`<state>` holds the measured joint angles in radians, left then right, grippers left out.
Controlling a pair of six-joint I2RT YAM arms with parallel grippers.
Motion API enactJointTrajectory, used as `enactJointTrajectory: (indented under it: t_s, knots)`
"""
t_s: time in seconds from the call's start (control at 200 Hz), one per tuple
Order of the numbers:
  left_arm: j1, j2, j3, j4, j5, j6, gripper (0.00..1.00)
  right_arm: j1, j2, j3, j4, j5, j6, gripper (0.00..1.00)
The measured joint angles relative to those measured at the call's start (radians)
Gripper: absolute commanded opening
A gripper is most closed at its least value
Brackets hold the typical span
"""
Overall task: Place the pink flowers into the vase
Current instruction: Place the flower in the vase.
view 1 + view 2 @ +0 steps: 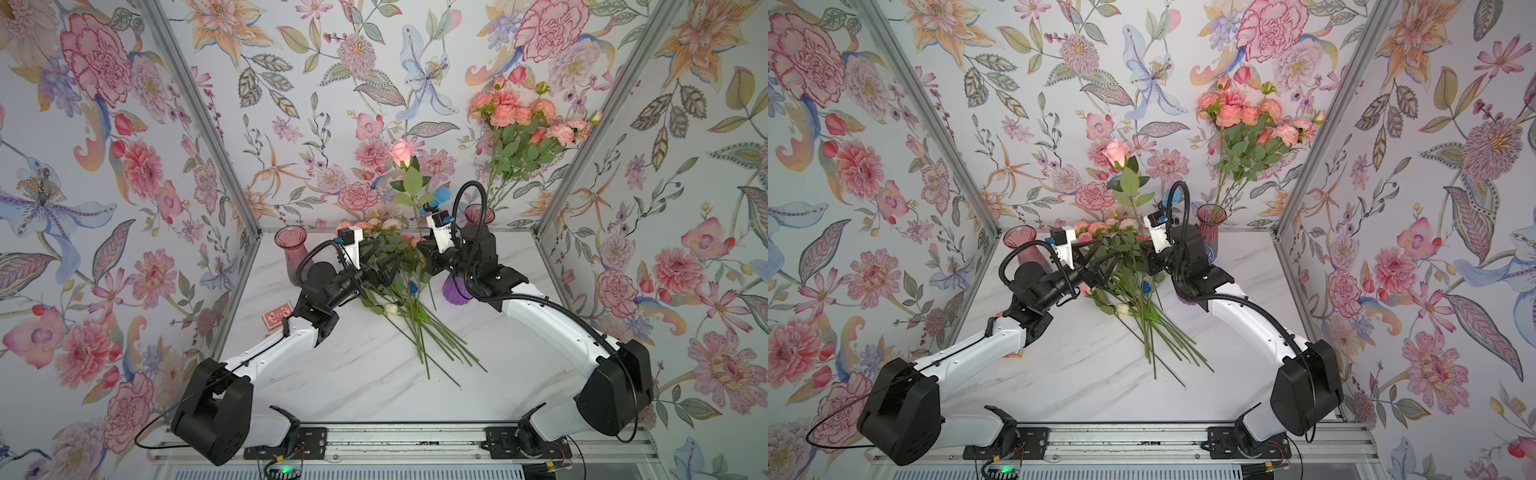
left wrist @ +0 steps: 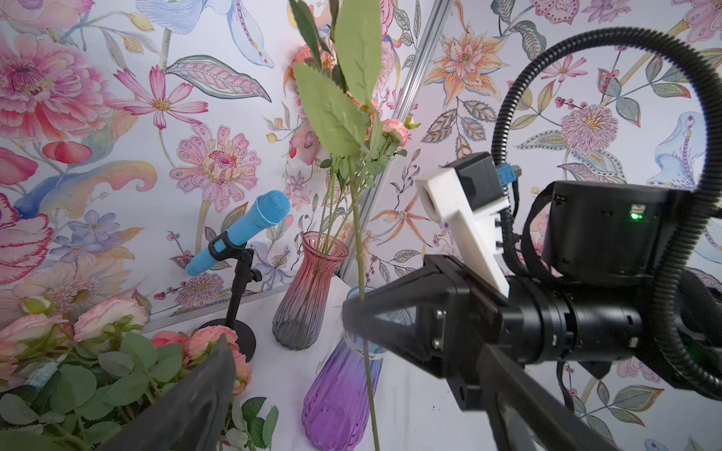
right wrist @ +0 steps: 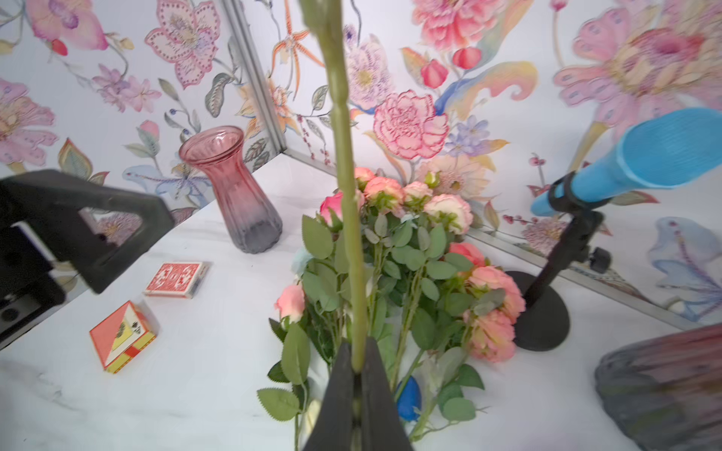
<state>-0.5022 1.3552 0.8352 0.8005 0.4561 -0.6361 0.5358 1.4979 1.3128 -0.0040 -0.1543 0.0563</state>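
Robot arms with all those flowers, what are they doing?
The right gripper is shut on the green stem of a single pink rose, holding it upright above the table. The left gripper is open in the air well above the pile of pink leafy flowers lying on the white marble table. A bunch of pink flowers already stands in the ribbed pink-and-grey glass vase at the back.

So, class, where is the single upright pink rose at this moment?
In both top views the rose stands upright near the back centre, its stem clamped in the right gripper above the flower pile, beside the purple vase.
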Motion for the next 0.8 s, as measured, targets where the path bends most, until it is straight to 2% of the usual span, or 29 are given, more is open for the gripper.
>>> enactJointTrajectory:
  t_s: [0.33, 0.801]
  knots:
    - [0.000, 0.000, 0.000, 0.000, 0.000, 0.016, 1.00, -0.137, -0.062, 0.154, 0.069, 0.064, -0.037, 0.00]
    - [0.000, 0.000, 0.000, 0.000, 0.005, 0.038, 1.00, -0.262, -0.086, 0.089, 0.244, 0.085, -0.053, 0.00]
